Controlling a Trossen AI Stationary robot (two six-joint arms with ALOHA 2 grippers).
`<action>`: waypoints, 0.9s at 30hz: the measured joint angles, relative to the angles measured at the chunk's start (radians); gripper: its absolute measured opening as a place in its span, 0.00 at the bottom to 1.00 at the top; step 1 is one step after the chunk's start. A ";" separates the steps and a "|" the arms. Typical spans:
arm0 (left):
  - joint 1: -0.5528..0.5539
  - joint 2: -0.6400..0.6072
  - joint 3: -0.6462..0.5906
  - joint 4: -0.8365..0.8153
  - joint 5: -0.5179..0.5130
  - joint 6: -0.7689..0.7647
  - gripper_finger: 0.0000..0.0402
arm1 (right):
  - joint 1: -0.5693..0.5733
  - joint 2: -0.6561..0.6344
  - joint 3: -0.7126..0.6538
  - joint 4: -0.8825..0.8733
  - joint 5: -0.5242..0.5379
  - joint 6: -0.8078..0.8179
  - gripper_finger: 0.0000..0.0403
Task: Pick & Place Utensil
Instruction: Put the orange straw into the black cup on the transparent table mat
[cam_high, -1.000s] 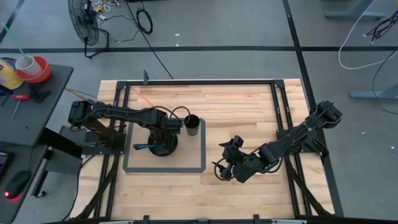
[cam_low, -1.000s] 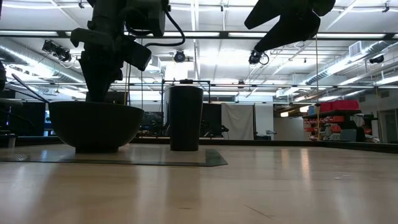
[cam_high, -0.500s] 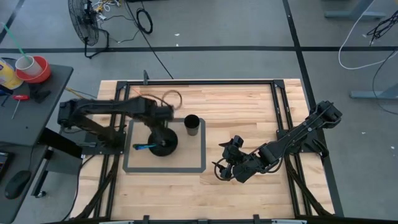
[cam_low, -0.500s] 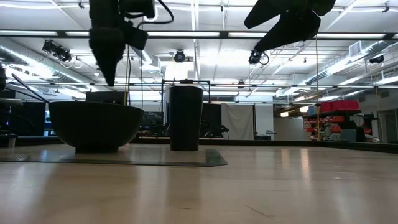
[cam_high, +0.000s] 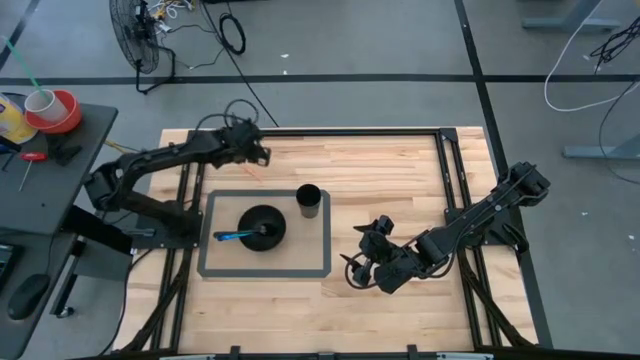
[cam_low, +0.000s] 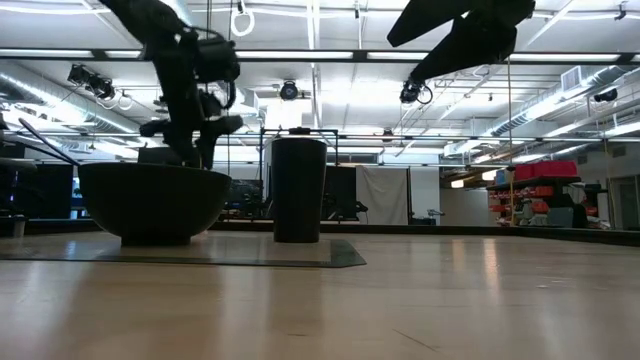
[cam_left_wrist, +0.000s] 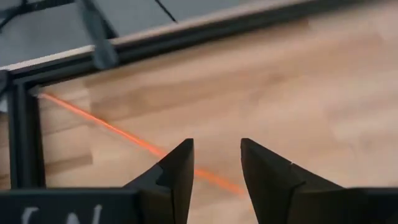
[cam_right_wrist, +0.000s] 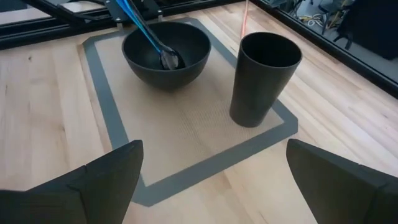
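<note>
Blue-handled spoon (cam_right_wrist: 149, 37) rests in the bowl (cam_high: 261, 226), so the left pincer (cam_left_wrist: 214, 180), fingers apart and empty, hovers over an orange straw (cam_left_wrist: 124, 138), while the right pincer (cam_right_wrist: 211, 180), spread wide, waits above the counter (cam_high: 400, 180).

Two dark jointed arms, black cables

Inventory, tabletop: 1 bowl (cam_high: 261, 226), 1 spoon (cam_right_wrist: 149, 36) w/ blue handle, 1 cup (cam_high: 309, 201), 1 mat (cam_high: 215, 268), 1 orange straw (cam_left_wrist: 130, 140), 2 arms.
</note>
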 joint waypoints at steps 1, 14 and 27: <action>0.031 0.000 -0.014 0.028 0.003 -0.002 0.35 | 0.000 0.000 0.000 0.000 -0.003 0.002 0.99; 0.174 0.187 -0.104 0.206 -0.009 -0.191 0.50 | 0.000 0.000 0.000 -0.002 -0.009 -0.002 0.99; 0.195 0.332 -0.102 0.172 0.079 -0.375 0.43 | 0.000 0.000 0.000 -0.005 -0.028 -0.001 0.99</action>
